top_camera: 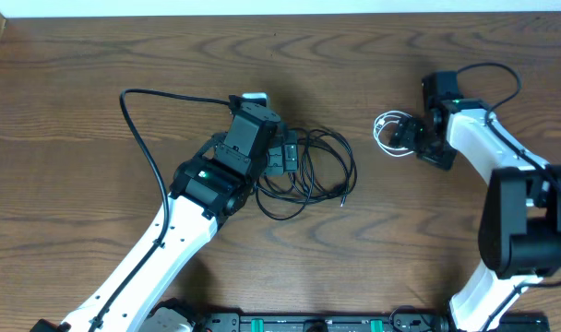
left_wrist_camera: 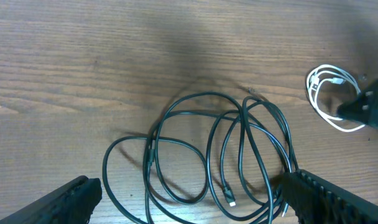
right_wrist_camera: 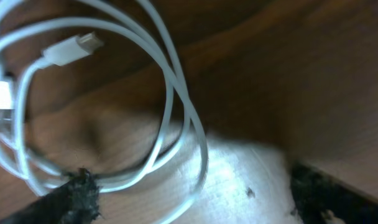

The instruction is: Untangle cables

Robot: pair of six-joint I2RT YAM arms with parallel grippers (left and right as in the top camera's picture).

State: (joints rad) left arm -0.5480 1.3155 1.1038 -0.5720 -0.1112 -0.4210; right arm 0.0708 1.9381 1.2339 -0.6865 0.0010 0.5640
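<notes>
Left arm: enters at 7 o'clock and reaches toward 1 o'clock, ending near the centre of the desk (top_camera: 77, 74). A green light shows on its wrist housing. The left tool (top_camera: 284, 157) hangs over the 9 o'clock side of the black cables (top_camera: 308, 168), fingers spread wide and gripping nothing. In the left wrist view the loops lie flat on the wood between and beyond the two fingers.

Right arm: rises from 5 o'clock, runs toward 12 o'clock, then turns its wrist to point at 9 o'clock. A green light shows near that wrist. The right tool (top_camera: 406, 135) is spread, low over the desk, and pinches nothing.

Black cables: one loose overlapping tangle near desk centre, one plug end lying free at its 5 o'clock edge.

White cable (top_camera: 387, 135): a small coil at 2 o'clock from centre, well apart from the black tangle, lying at the right tool's fingertips, its plug visible.
</notes>
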